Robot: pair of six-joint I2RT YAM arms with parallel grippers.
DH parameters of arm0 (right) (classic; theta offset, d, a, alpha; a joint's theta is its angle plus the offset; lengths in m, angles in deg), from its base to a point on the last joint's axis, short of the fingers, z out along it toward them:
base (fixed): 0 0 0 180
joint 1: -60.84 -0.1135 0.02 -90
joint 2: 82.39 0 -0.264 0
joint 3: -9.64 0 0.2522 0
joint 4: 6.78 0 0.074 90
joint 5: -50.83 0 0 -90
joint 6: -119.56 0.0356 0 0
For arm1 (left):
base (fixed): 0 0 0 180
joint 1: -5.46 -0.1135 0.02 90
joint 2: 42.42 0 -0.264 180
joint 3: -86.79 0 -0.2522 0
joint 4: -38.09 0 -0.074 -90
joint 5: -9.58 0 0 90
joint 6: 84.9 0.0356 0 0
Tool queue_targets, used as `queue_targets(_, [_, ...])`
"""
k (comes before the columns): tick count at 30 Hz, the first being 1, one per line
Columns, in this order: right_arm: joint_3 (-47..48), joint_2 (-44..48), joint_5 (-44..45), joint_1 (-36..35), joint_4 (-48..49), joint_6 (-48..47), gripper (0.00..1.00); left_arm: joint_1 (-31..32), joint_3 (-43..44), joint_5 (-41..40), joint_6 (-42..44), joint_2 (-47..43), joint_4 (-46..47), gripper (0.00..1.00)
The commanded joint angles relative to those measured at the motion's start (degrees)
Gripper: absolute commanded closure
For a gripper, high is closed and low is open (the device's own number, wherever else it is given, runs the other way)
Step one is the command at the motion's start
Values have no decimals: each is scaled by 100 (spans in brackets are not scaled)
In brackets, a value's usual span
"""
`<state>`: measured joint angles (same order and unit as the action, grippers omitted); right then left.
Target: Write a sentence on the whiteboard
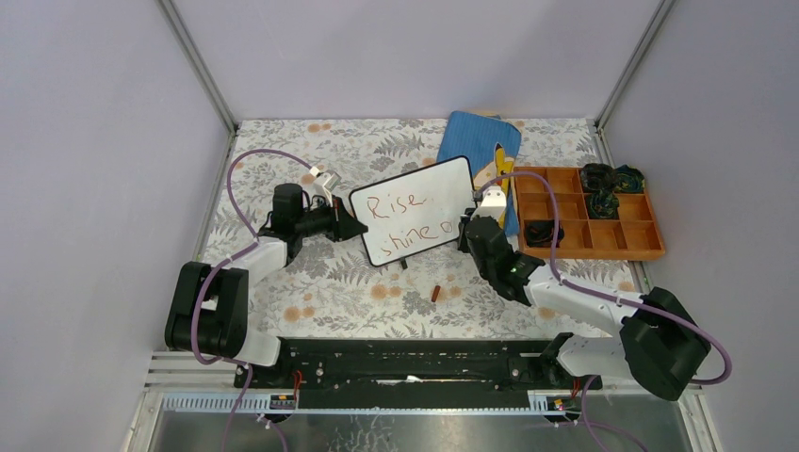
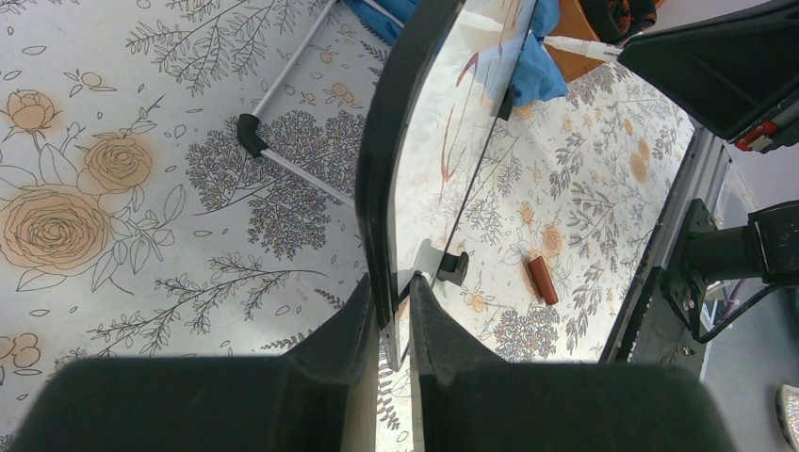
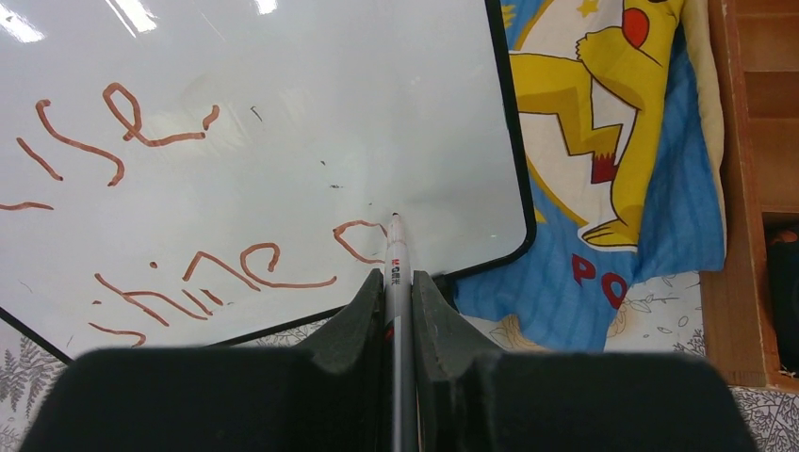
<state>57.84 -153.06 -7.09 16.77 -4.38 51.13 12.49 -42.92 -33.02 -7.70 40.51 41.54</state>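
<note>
The whiteboard [image 1: 415,209] has a thin black frame and stands tilted mid-table. Red-brown writing on it reads "Rise" above "shine" and an unclosed round letter. My left gripper [image 1: 350,226] is shut on its left edge; the left wrist view shows the jaws clamped on the black frame [image 2: 382,188]. My right gripper [image 1: 468,231] is shut on a white marker [image 3: 395,259]. Its tip touches the board [image 3: 283,113] at the round letter's right side, near the lower right corner. The marker's red-brown cap [image 1: 435,293] lies on the table in front of the board.
A blue Pikachu pouch [image 1: 479,141] lies behind the board's right side. An orange compartment tray [image 1: 584,215] holding dark bundles sits at the right. A floral cloth [image 1: 320,282] covers the table, and grey walls enclose it.
</note>
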Motion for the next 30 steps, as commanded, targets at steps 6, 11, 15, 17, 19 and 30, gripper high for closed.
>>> queue_targets(6, [209,-177,-89,53,353,107,100,-4,-140,-688,418,89,-570,100])
queue_targets(11, [155,-123,4,55,363,111,100,-1,-138,-691,418,91,-570,100])
queue_targets(15, [5,54,9,57,277,139,100,0,-136,-702,411,99,-569,100])
queue_targets(17, [-83,97,-58,57,192,215,100,0,-130,-698,418,96,-578,100])
queue_targets(19, [-185,87,-88,52,152,301,100,0,-130,-697,418,96,-573,100])
queue_targets(30, [-319,4,-217,56,188,408,100,0,-125,-688,423,117,-586,100])
